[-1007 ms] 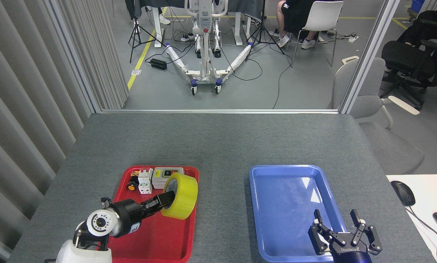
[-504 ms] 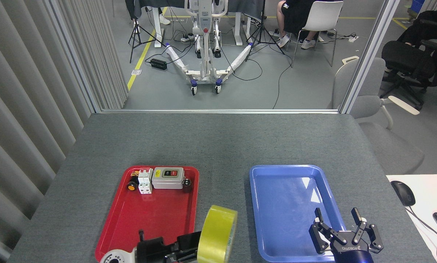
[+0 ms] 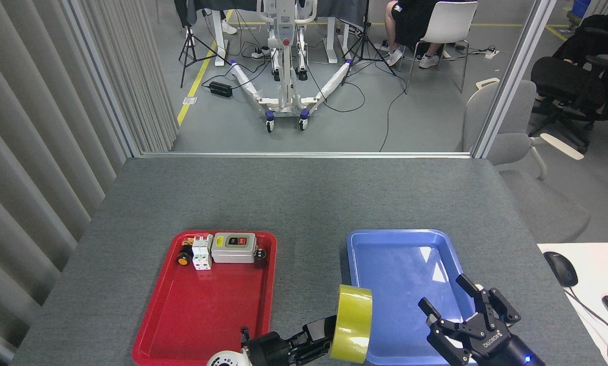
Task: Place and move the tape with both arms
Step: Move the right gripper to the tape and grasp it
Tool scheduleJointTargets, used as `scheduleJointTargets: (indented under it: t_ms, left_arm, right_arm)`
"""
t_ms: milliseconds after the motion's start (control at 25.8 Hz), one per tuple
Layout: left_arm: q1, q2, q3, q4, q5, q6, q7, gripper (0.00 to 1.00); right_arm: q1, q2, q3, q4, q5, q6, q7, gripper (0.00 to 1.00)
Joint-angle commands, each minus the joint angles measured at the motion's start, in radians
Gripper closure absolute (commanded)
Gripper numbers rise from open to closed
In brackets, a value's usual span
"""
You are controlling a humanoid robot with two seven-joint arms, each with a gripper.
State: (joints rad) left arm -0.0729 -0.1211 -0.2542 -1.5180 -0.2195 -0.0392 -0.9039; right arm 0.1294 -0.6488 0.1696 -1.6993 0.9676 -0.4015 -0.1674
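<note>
Head view: the left gripper is clamped on the tape, holding it on edge at the blue tray's left rim, right of the red tray. The right gripper, fingers spread and holding nothing, hovers over that tray's near right corner. The gray table beyond lies bare.

on my feed i count two trays on the table: one red tray, one blue tray. one roll of tape and two grippers, left gripper and right gripper. in the red tray: one grey switch box, one white breaker block, one yellow button.
</note>
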Motion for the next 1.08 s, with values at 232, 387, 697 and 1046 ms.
scheduleJointTargets:
  t_ms: [232,387,697,1046]
  left_arm:
    - [-0.008,-0.003,0.021,-0.042,-0.014,0.087,0.065,1.00]
    - [-0.007,0.006,0.023,-0.045,-0.014,0.087,0.073,1.00]
    - [-0.001,0.008,0.026,-0.054,-0.014,0.085,0.073,1.00]
    - [0.001,0.009,0.038,-0.054,-0.011,0.074,0.068,1.00]
  right_arm:
    - [-0.206,-0.068,0.139,0.174,-0.205,-0.324,0.077,0.01]
    - [-0.343,-0.071,0.277,0.245,-0.213,-0.346,0.106,0.01]
    - [-0.418,-0.066,0.364,0.264,-0.211,-0.384,0.137,0.01]
    - [-0.511,0.044,0.403,0.365,-0.201,-0.384,0.200,0.02]
